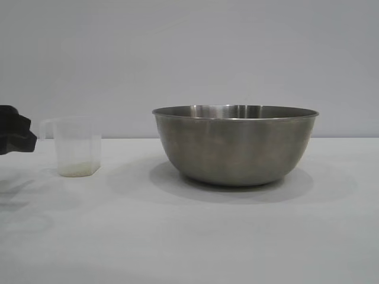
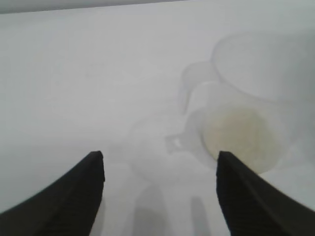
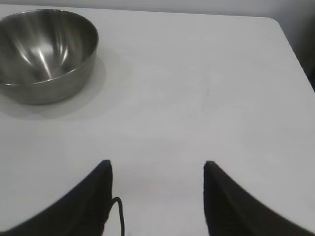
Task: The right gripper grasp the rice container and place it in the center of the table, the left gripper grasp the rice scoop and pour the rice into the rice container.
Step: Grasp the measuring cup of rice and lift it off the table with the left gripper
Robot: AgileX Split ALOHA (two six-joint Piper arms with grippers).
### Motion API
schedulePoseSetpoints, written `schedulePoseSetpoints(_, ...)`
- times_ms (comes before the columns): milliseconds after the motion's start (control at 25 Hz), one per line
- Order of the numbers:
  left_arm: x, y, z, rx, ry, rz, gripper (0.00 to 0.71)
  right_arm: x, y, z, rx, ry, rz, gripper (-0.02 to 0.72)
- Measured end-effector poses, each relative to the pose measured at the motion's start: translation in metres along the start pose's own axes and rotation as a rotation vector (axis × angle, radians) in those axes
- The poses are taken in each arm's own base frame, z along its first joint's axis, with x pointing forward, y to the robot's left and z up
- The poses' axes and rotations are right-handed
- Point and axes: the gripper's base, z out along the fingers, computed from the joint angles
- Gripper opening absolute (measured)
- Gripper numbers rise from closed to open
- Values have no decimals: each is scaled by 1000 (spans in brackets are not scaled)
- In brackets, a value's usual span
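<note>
Left hand nearing rice scoop, fingers apart, holding nothing

Scoop looks light, thin, slick, tippy; take the loop handle; rice low inside; right hand open, empty, clear of rice container.

Rice container: brushed stainless steel, dull satin outside, brighter streaked sheen inside, thin rolled rim.
Rice scoop: translucent, milky plastic, smooth walls.
Rice: matt, whitish-yellow grains, granular.
Table: white, smooth, matt, possibly laminate.
Left gripper fingers: black, matt, plastic-looking.
</note>
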Motion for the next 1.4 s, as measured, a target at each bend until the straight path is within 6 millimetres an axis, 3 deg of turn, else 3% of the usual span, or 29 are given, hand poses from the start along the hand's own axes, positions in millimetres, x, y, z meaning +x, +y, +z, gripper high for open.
schedulePoseSetpoints(280, -12, 0, 11, -3, -53, 33, 428, 0, 0, 0, 0, 0, 0, 391)
schedulePoseSetpoints(560, -4, 1, 20, -21, -37, 36, 428, 0, 0, 0, 0, 0, 2, 391)
schedulePoseSetpoints(1240, -13, -3, 73, 7, -133, 50, 428, 0, 0, 0, 0, 0, 2, 391)
schedulePoseSetpoints(1320, -12, -6, 76, 35, -136, 65, 202, 0, 0, 0, 0, 0, 4, 391)
schedulePoseSetpoints(1400, -13, -9, 77, 69, -141, 88, 77, 0, 0, 0, 0, 0, 4, 391)
